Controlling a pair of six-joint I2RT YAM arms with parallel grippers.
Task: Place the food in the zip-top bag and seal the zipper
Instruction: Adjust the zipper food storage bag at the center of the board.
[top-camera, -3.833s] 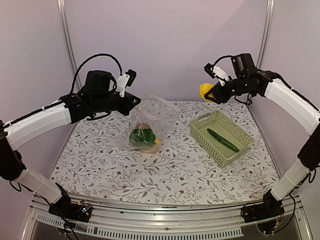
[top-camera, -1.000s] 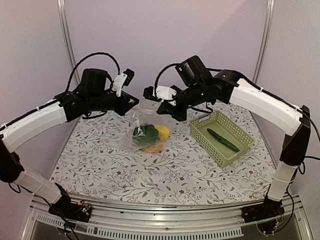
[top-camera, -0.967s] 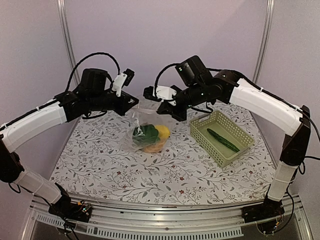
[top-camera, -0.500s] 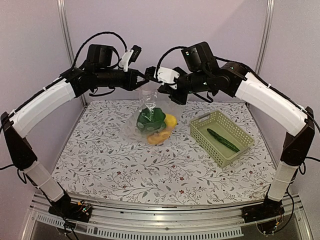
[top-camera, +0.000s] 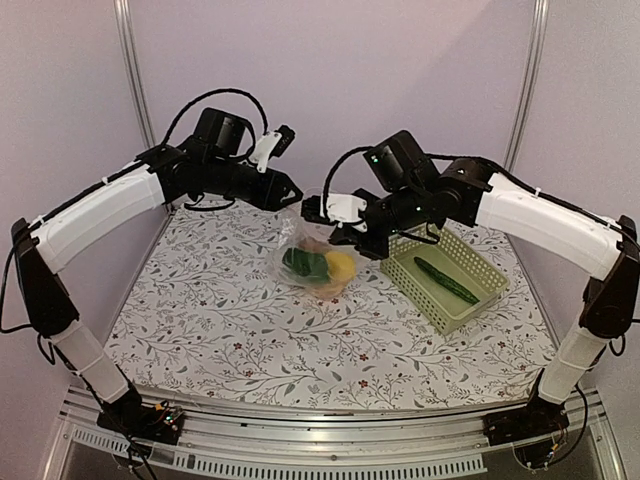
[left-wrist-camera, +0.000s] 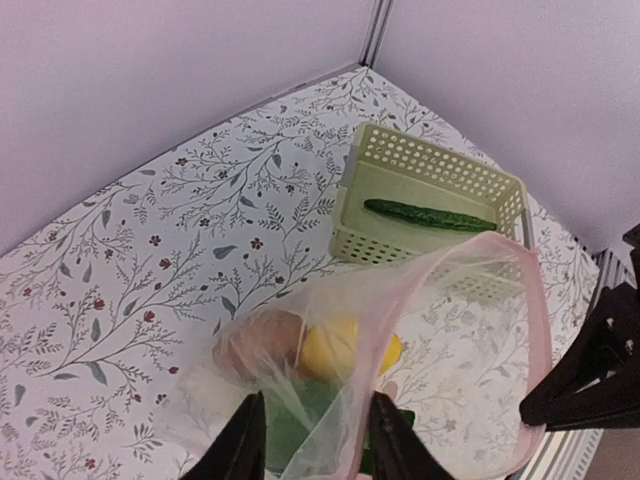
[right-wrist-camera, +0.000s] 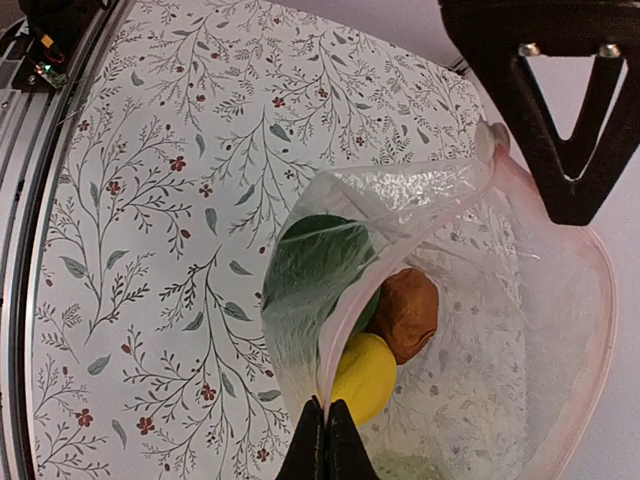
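The right pincer (right-wrist-camera: 325, 432) is pinched tight on the edge of the zip-top bag (right-wrist-camera: 480, 300). The bag hangs right under it, just above the table (right-wrist-camera: 150, 200). The left pincer (left-wrist-camera: 315, 445) is partly open. The thin plastic runs between its two fingers (left-wrist-camera: 245, 445), but they do not squeeze it.

Inside the bag, below both pincers, sit a leafy green (right-wrist-camera: 315, 260), a yellow fruit (right-wrist-camera: 365, 375) and a brown round one (right-wrist-camera: 408, 310). The cucumber (left-wrist-camera: 430, 215) is not in yet. It lies in the basket (left-wrist-camera: 400, 160), out past the right pincer.

So I think only one pincer really holds the bag. The plastic is slippery and the food is heavy, so the bag could slide out and the food could roll away. The mouth could also flop shut on the loose side, and then the cucumber would bump the pink zipper (left-wrist-camera: 535, 330) and not go in. The loose plastic could catch on the left fingers too.
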